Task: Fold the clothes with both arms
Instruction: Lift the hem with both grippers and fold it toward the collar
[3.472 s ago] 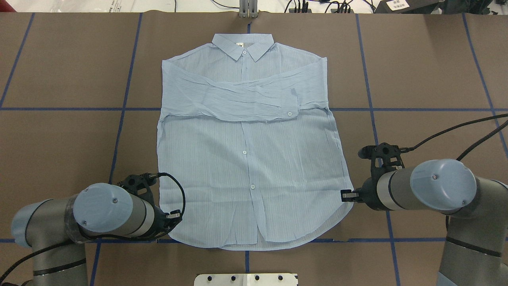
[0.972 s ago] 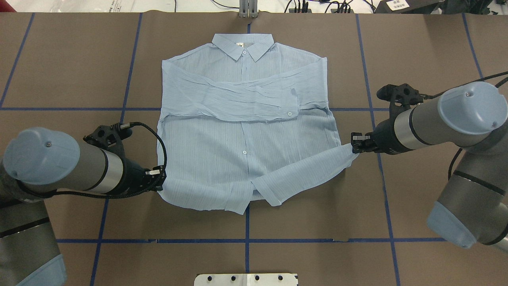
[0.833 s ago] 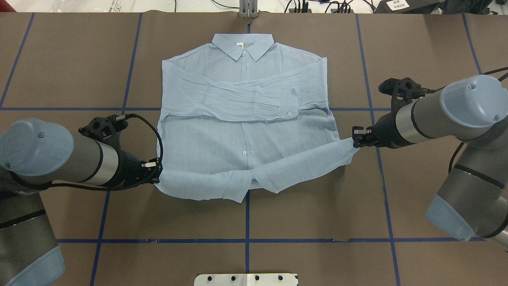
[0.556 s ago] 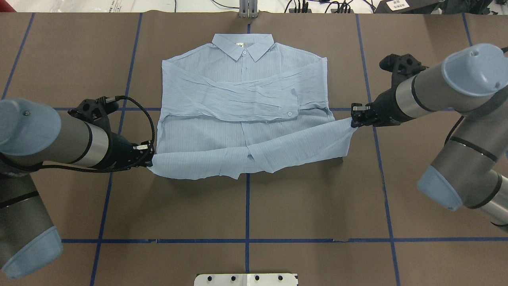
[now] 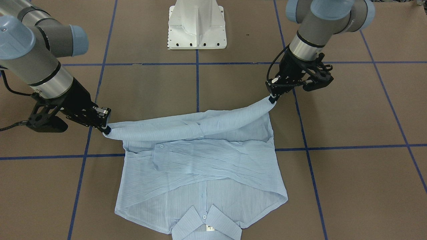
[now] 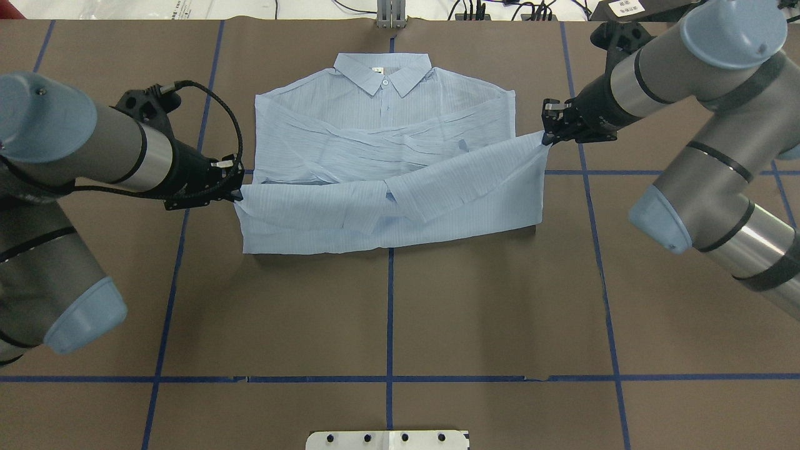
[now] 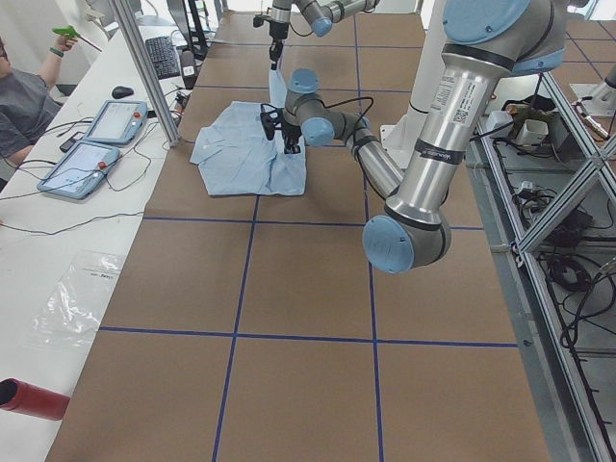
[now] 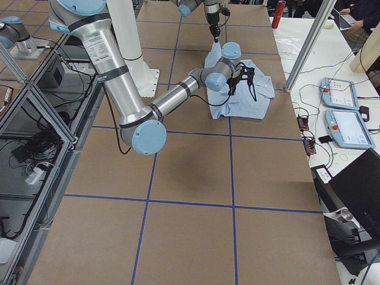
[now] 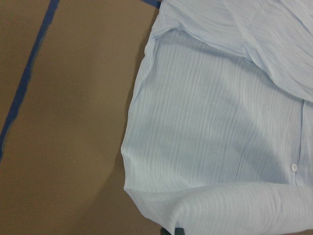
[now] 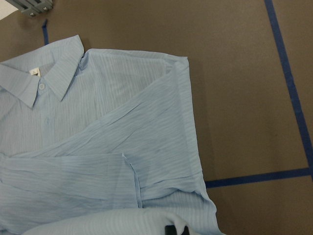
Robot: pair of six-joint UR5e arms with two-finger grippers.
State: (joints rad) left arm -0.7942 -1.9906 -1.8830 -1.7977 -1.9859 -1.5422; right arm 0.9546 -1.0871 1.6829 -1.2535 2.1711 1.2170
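Note:
The pale blue striped shirt (image 6: 387,119) lies front up on the brown table, collar (image 6: 382,70) at the far edge and sleeves crossed over the chest. Its lower part is folded up and hangs as a lifted band (image 6: 387,206) between both arms. My left gripper (image 6: 239,187) is shut on the left hem corner, seen on the right in the front-facing view (image 5: 272,96). My right gripper (image 6: 545,134) is shut on the right hem corner and holds it a little farther toward the collar (image 5: 106,128). Both wrist views show shirt fabric (image 9: 220,147) (image 10: 98,147) just beyond the fingertips.
The white pedestal base (image 5: 196,26) stands at the near edge behind the fold. Blue tape lines (image 6: 389,312) grid the brown table. A metal bracket (image 6: 390,15) sits at the far edge. A person and two tablets (image 7: 96,144) are at a side bench.
Both grippers, each shut on a hem corner, have lifted the hem and carried it away from the robot toward the collar. The lower body now doubles over the midsection.

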